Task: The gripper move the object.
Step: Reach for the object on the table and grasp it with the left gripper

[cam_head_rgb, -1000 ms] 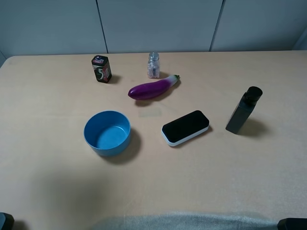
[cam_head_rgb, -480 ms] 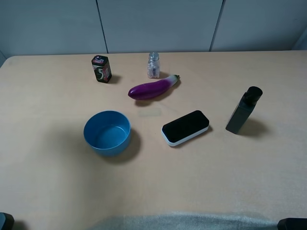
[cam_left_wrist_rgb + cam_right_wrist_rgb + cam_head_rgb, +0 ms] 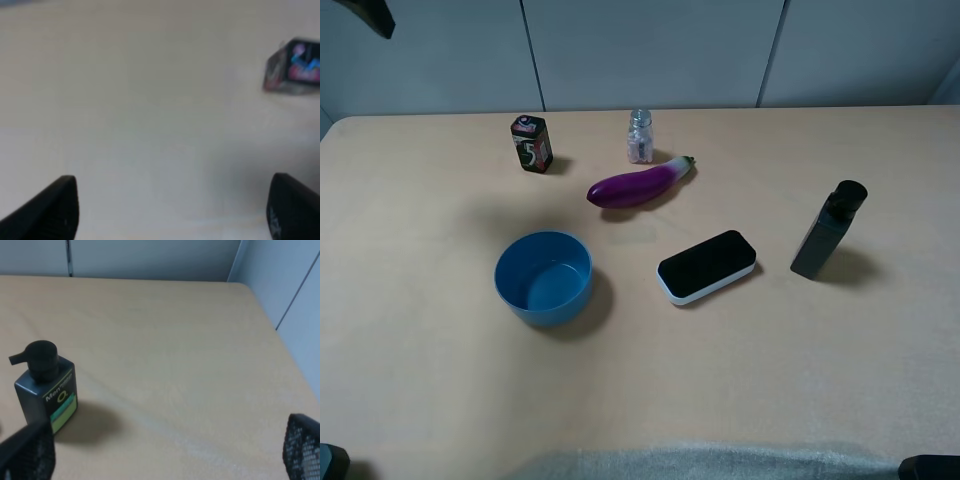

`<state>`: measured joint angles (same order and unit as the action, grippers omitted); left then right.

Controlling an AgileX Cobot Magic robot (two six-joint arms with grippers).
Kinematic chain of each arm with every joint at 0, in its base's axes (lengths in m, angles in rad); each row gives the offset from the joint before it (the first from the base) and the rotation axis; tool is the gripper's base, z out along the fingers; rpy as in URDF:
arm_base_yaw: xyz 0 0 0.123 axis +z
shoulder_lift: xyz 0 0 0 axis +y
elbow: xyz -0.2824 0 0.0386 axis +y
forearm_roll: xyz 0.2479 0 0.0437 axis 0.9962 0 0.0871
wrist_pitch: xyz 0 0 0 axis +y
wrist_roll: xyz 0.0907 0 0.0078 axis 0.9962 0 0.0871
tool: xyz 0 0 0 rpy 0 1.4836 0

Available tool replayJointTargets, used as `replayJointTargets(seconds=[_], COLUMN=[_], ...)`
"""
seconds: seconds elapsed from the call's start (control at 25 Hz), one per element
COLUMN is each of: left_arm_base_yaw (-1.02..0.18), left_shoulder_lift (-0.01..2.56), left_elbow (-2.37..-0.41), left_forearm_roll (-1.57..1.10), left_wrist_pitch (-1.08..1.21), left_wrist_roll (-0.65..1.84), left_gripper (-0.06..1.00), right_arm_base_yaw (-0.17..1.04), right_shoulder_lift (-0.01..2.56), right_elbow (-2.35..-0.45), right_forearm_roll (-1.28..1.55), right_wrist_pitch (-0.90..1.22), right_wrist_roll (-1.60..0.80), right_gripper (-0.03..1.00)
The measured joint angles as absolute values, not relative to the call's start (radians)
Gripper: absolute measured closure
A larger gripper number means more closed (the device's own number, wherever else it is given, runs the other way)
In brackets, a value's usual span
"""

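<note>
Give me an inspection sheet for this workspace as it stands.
Surface: tan table, nothing spilled.
Job's things: black "5" box upright near the far edge, not gripped.
Clutter: glass jar, eggplant, blue bowl, black-and-white case, black pump bottle.
Grippers: left gripper open over bare table, the box off to one side; right gripper open near the black pump bottle.
Cables: nothing seen.
Surroundings: grey wall panels behind.

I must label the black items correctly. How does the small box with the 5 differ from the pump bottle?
The box is short and squat; the pump bottle is taller and slimmer. The box has a pinkish top and a large 5; the bottle has a black pump head. The box stands back left, the bottle right. Both are black and upright.
</note>
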<state>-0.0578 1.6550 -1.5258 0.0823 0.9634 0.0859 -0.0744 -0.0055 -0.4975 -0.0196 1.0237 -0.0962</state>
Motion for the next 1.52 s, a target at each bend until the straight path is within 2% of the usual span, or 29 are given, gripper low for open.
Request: replayJointTargets(seconds=[0.28, 0.52, 1.52], left_arm_base_yaw=[-0.162, -0.226, -0.321], left_shoulder_lift=[1.849, 1.976, 2.189], left_elbow=[-1.729, -1.813, -1.833], left_forearm_roll=[0.116, 0.116, 0.100], left_wrist_pitch=[1.047, 1.076, 0.971], left_wrist_roll=[0.086, 0.070, 0.026], left_gripper=[0.12, 0.12, 0.12], right_arm_base_yaw=[-0.074, -0.074, -0.074], right_shoulder_lift=[-0.006, -0.006, -0.006], right_elbow=[-0.497, -0.497, -0.497], right_forearm_roll=[-0.020, -0.020, -0.020], right_wrist_pitch=[1.024, 1.024, 1.024], right_wrist_roll=[-0.096, -0.096, -0.096], right_gripper=[0.27, 0.27, 0.27])
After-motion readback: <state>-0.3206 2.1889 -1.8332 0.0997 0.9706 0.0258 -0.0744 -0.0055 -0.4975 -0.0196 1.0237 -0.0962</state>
